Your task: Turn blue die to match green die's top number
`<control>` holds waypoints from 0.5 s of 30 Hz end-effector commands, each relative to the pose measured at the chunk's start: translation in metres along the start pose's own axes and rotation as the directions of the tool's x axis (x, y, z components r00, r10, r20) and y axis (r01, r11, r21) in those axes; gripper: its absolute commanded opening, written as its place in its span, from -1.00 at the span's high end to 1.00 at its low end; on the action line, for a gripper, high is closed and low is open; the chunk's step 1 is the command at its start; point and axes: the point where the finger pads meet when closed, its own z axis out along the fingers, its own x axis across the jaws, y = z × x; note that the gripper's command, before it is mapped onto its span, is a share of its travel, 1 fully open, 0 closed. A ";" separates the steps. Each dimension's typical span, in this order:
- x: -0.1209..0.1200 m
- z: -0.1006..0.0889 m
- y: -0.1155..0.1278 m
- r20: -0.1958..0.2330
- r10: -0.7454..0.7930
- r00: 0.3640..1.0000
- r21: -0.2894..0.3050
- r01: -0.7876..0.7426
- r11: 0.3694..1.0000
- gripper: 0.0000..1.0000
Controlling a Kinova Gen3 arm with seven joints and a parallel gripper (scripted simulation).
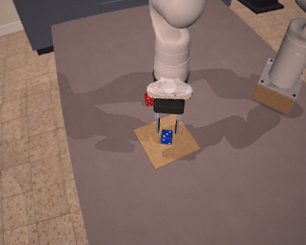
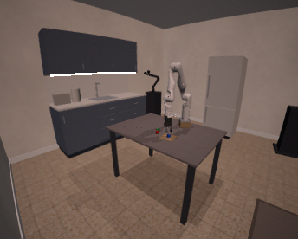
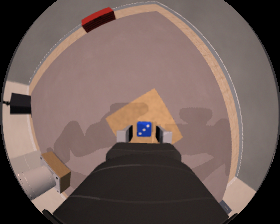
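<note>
Holds nothing with the pincer [image 1: 167, 131] [image 2: 169, 131] [image 3: 144, 131], its fingers wide apart over the mat [image 1: 183, 144] [image 2: 174, 138] [image 3: 150, 102]. Shows, in the wrist view, one finger to each side of the blue die [image 1: 167, 137] [image 2: 169, 136] [image 3: 144, 129], with gaps between. Can't tell the fingertips' exact height above the mat. Rests the blue die fully on the mat, three pips up in a diagonal row. Has the red die [image 1: 149, 100] [image 2: 157, 132] off the mat, beyond its upper edge in the top view. Puts the green die [image 2: 158, 129] off the mat too, close by the red one; too small to read its top. Stands the arm's wooden base block [image 1: 273, 98] [image 2: 185, 124] [image 3: 56, 172] well apart from the mat, on the table [image 1: 114, 204] [image 2: 199, 140] [image 3: 75, 80].
</note>
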 end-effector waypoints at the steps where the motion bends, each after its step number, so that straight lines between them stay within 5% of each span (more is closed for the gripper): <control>1: 0.000 0.006 0.001 -0.002 -0.010 1.000 -0.003 0.010 1.000 -0.74; 15: 0.000 0.012 0.001 -0.002 -0.010 1.000 -0.003 0.010 1.000 -0.74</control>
